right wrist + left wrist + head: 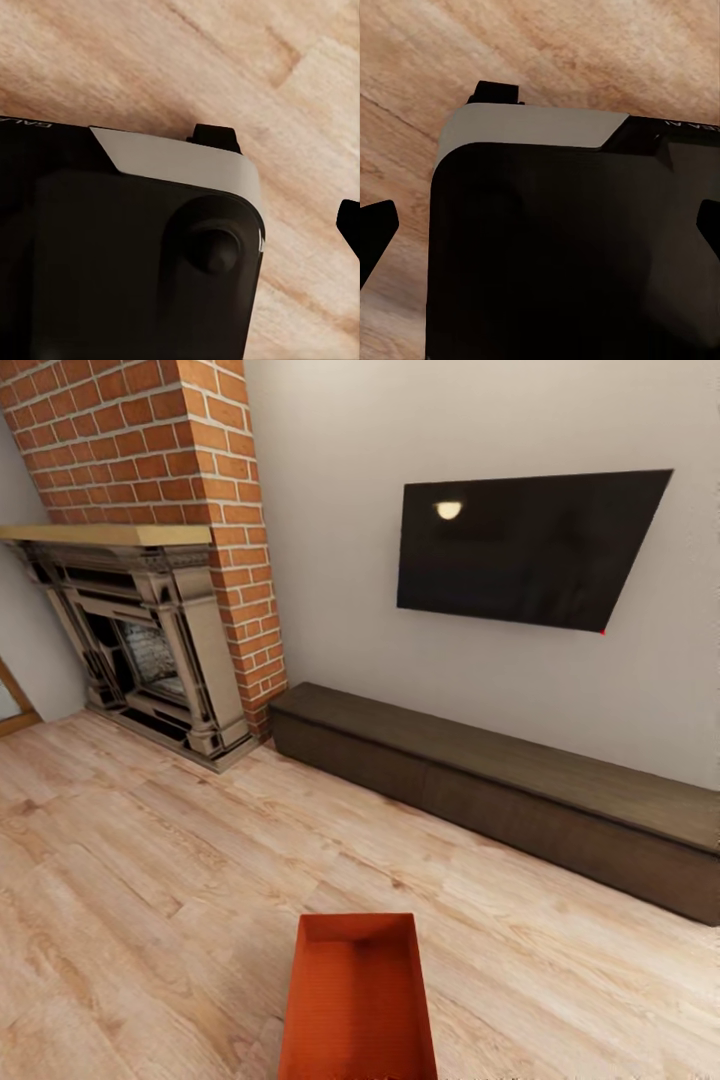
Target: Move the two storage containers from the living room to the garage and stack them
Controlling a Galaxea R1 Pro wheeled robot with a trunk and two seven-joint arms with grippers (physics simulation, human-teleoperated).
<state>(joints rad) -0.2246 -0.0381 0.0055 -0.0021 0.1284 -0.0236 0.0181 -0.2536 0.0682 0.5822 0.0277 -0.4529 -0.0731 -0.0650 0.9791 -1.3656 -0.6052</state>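
One orange-red storage container lies on the light wood plank floor of the living room, at the near edge of the head view, open side up and with nothing in it. It stands apart from both grippers. In the left wrist view my left gripper is open, its dark fingertips far apart over my own black and grey base. My right gripper also hangs over the base, with one fingertip showing far out at the frame's edge, so it reads as open.
A brick fireplace with a wooden mantel stands at the far left. A long low dark cabinet runs along the grey wall under a wall TV. Wood floor stretches between the container and these.
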